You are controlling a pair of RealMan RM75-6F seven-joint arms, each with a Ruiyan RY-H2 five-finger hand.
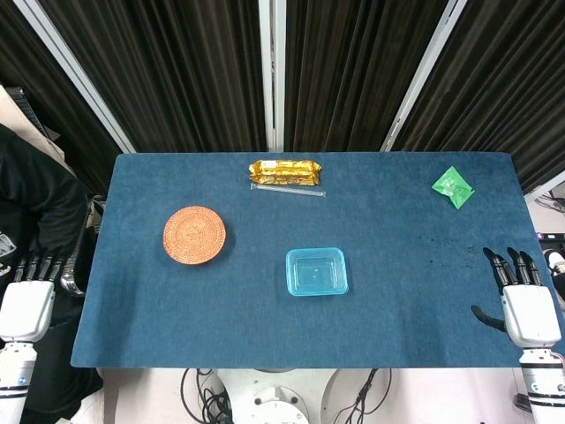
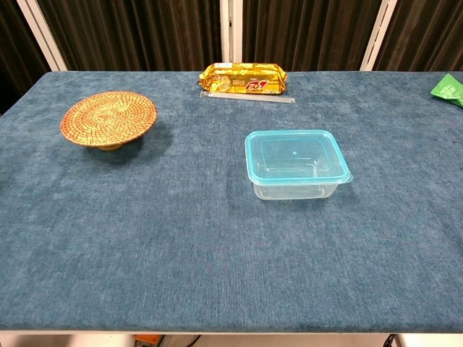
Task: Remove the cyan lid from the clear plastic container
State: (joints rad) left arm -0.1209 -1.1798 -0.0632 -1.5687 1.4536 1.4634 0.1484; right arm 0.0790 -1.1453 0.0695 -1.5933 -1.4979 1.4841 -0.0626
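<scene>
Lid (image 2: pixel 295 155) still seated on the container (image 2: pixel 296 189), mid-counter (image 1: pixel 265 327), slightly right of centre. Left robot hand (image 1: pixel 28 300) off the left edge, right robot hand (image 1: pixel 524 302) at the right edge; both empty, fingers apart. Woven mat (image 1: pixel 194 234) left; snack pack (image 1: pixel 284 171) far side.

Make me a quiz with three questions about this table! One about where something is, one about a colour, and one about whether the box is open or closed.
1. Where is the woven mat?
A. left of the box
B. right of the box
C. on the box

2. What colour is the small packet at the far right?
A. red
B. green
C. white

3. The lid is:
A. on the box
B. on the table
C. in a hand

Answers: 1 A, the mat sits left of the box. 2 B, the packet is green. 3 A, the lid covers the box; both hands are at the table's edges.
</scene>
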